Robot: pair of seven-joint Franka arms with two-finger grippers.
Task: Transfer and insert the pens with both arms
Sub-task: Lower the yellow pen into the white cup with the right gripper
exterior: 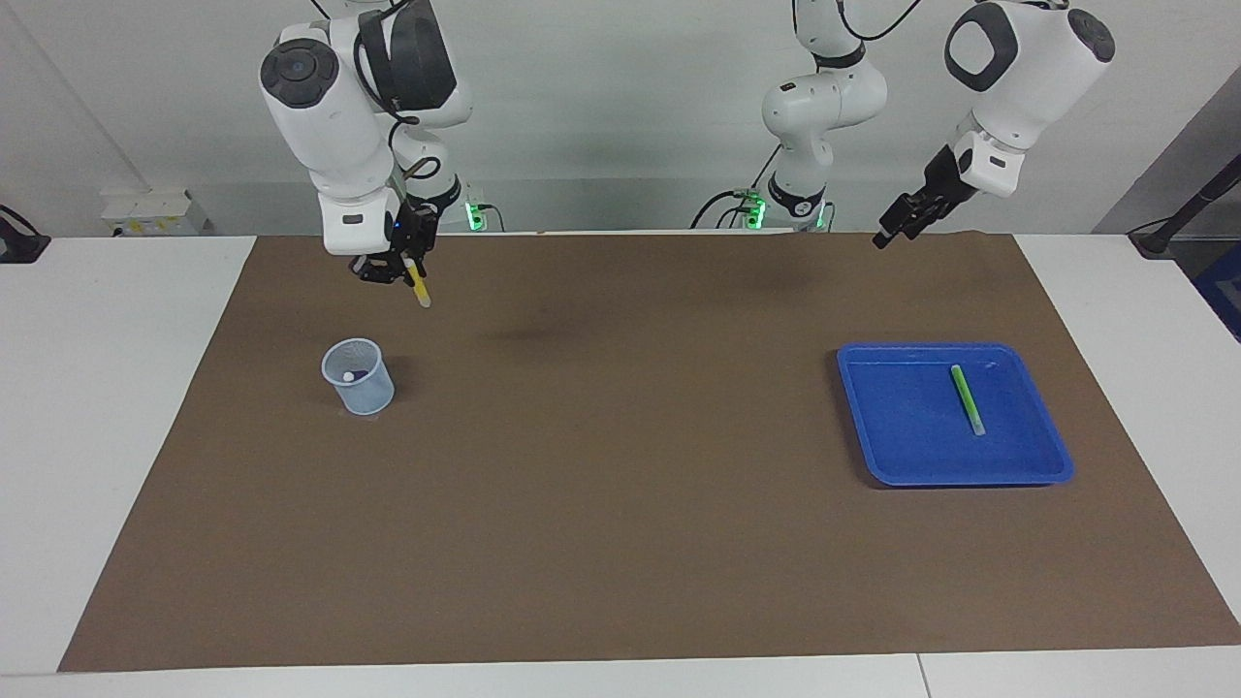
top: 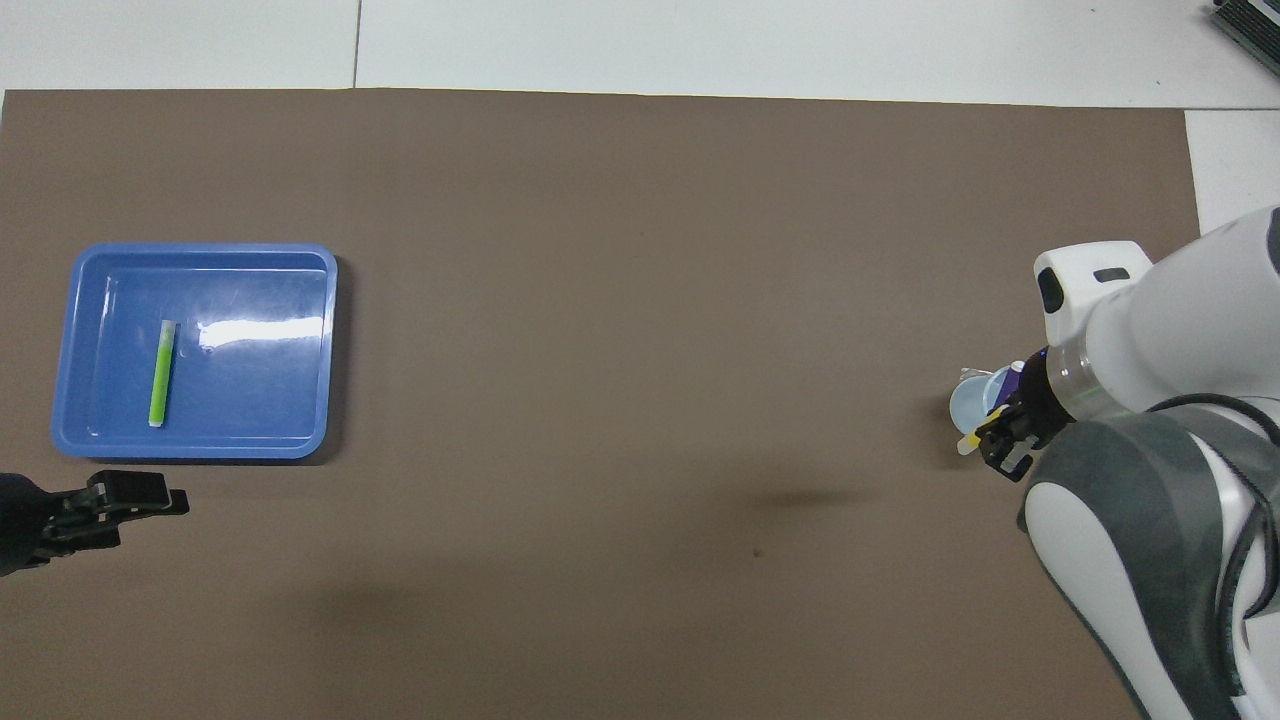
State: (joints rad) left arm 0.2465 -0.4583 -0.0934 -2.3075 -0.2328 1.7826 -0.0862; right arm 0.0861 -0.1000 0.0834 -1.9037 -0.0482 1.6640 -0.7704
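Now right claw [exterior: 402, 270] grips yellow pen [exterior: 419, 288] above cup [exterior: 358, 376].

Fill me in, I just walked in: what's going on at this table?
The right gripper holds the yellow pen in the air near the small cup, which already contains a purple pen. The green pen lies in the blue tray. The left gripper, empty, moves, raised, at its own end.

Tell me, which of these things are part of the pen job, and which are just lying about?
Part of the job:
- slim yellow marker pen, gripped in the right hand
- slim green marker pen in the blue plastic tray
- small translucent cup holding a purple pen
- left hand, raised

Lying about:
- brown table mat
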